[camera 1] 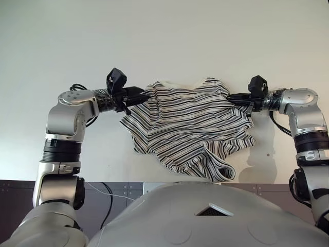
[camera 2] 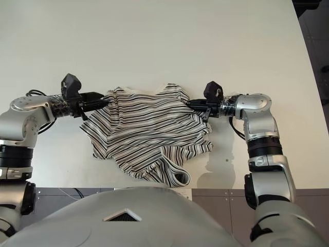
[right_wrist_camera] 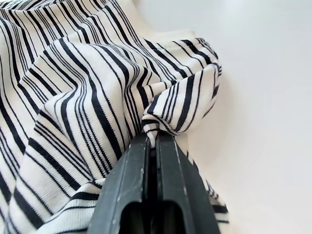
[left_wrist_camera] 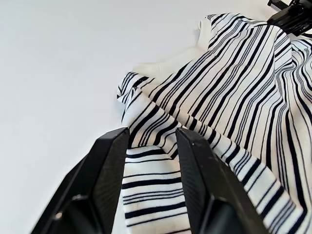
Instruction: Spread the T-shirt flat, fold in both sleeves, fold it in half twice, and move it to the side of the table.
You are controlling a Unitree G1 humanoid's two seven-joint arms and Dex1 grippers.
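left gripper: the left gripper (left_wrist_camera: 152, 136) has its two black fingers (left_wrist_camera: 109, 165) clearly apart. Striped cloth lies in the gap between them. Honestly can't tell if the pads are actually pressing on it or just straddling it. It sits low over the table at the shirt's left edge, up near the far end.

right gripper: the right gripper (right_wrist_camera: 157, 134) is the opposite. Its fingers (right_wrist_camera: 168, 170) are pressed together with a small pinched fold of striped fabric sticking out from between the tips. It's at the shirt's right edge, roughly level with the other one.

T-shirt: the T-shirt (camera 1: 190, 123) is black-and-white striped and lies on the table between the two grippers, pretty rumpled. The far edge is pulled fairly straight between them, with a cream neckband (camera 1: 169, 83) showing there. The rest is bunched and creased, and one looped bit hangs toward the near edge of the table.

table: the table (camera 1: 154, 36) is plain and pale.

room: there's dark tiled floor (camera 1: 118, 188) below the table's near edge, with a black cable (camera 1: 108, 200) running across it. More dark floor shows past the table's right edge.
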